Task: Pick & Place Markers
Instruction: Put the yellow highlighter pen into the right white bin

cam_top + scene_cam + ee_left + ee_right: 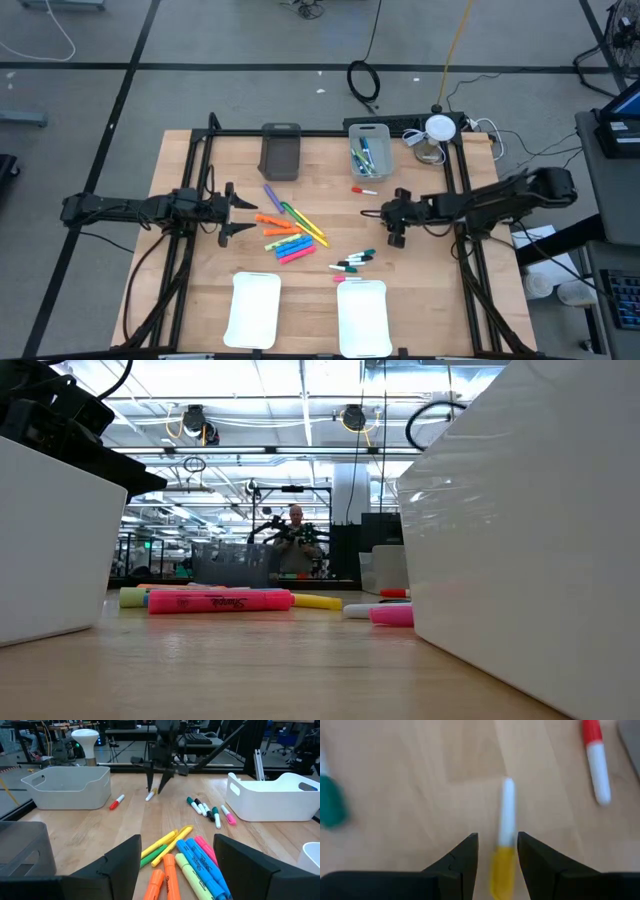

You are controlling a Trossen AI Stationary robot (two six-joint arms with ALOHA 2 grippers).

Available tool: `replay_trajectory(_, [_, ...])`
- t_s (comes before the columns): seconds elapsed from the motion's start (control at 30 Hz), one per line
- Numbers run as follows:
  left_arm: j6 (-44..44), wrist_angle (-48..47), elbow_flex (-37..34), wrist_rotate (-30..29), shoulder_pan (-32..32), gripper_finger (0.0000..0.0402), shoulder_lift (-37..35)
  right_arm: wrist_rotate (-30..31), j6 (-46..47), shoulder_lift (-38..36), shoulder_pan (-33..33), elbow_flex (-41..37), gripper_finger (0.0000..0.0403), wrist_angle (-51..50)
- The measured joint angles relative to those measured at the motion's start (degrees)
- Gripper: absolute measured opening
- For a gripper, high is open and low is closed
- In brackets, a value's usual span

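Chunky markers [285,232] in orange, yellow, green, blue, pink and purple lie in a loose cluster mid-table, also seen as markers [182,860] in the left wrist view. Several thin white markers [352,263] lie nearer the near edge. A red-capped marker [362,189] lies alone. My right gripper [497,840] is open, pointing down, its fingers on either side of a thin yellow-capped marker [504,835] lying flat on the table. My left gripper [232,212] is open, level, just left of the cluster.
A dark grey bin [280,152] and a light bin [369,135] holding several markers stand at the far edge. Two white trays [253,308] [363,318] sit at the near edge. A lamp [438,128] and cables lie far right. A person [296,540] shows in the room beyond.
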Motion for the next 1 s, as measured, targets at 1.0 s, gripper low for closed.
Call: replay_trajectory(1.0, [0.0, 0.0, 0.0, 0.0, 0.0, 0.0251, 0.0, 0.6, -4.9, 3.6, 0.7, -12.8, 0.0020, 35.5])
